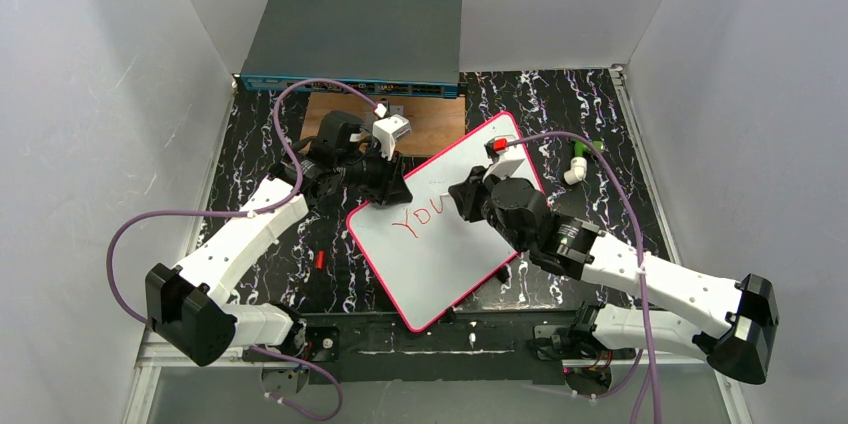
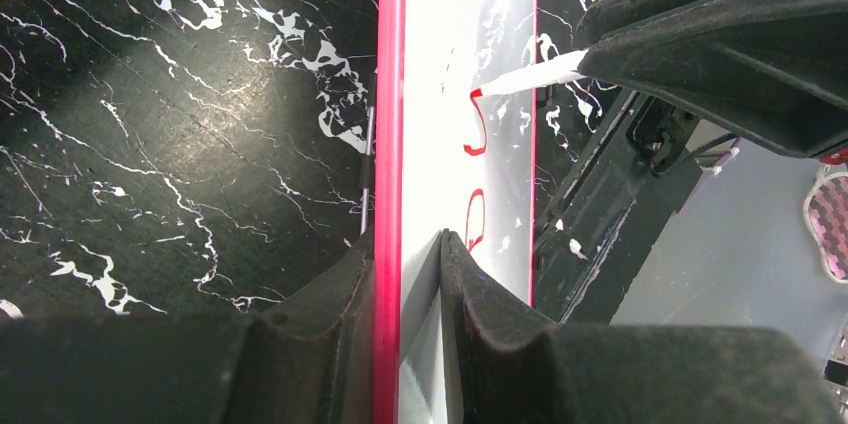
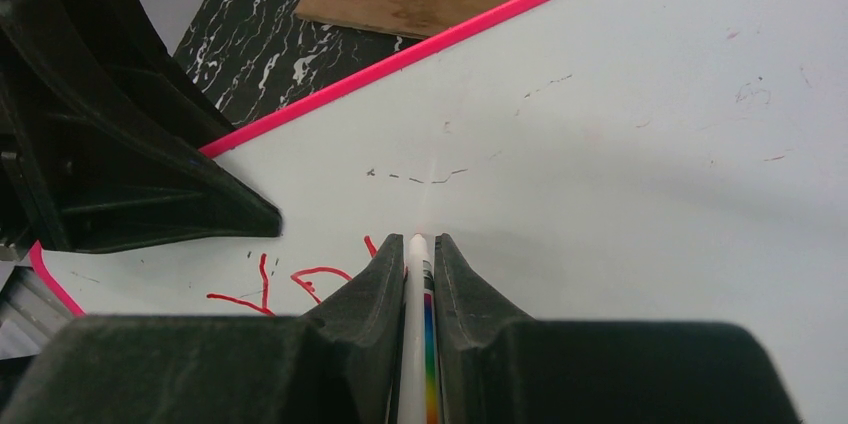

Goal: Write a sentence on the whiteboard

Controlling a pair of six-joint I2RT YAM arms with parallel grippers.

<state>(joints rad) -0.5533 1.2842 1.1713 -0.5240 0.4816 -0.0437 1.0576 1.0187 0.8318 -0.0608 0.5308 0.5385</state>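
The whiteboard (image 1: 440, 244), white with a pink-red rim, lies tilted on the black marbled table and bears red letters "YOU" (image 1: 415, 219). My left gripper (image 1: 385, 189) is shut on the board's left rim; in the left wrist view (image 2: 412, 244) one finger is under the pink rim (image 2: 388, 94) and one on the white face. My right gripper (image 1: 468, 194) is shut on a white marker (image 3: 416, 274) with a rainbow stripe, its tip down on the board (image 3: 620, 144) just right of the red letters (image 3: 300, 279). The marker tip also shows in the left wrist view (image 2: 520, 79).
A grey network switch box (image 1: 355, 39) stands at the back. A brown wooden board (image 1: 430, 124) with a small grey metal bracket (image 1: 391, 130) lies before it. A small red item (image 1: 319, 259) lies on the table left of the whiteboard. A white-green object (image 1: 578, 162) lies right of the board.
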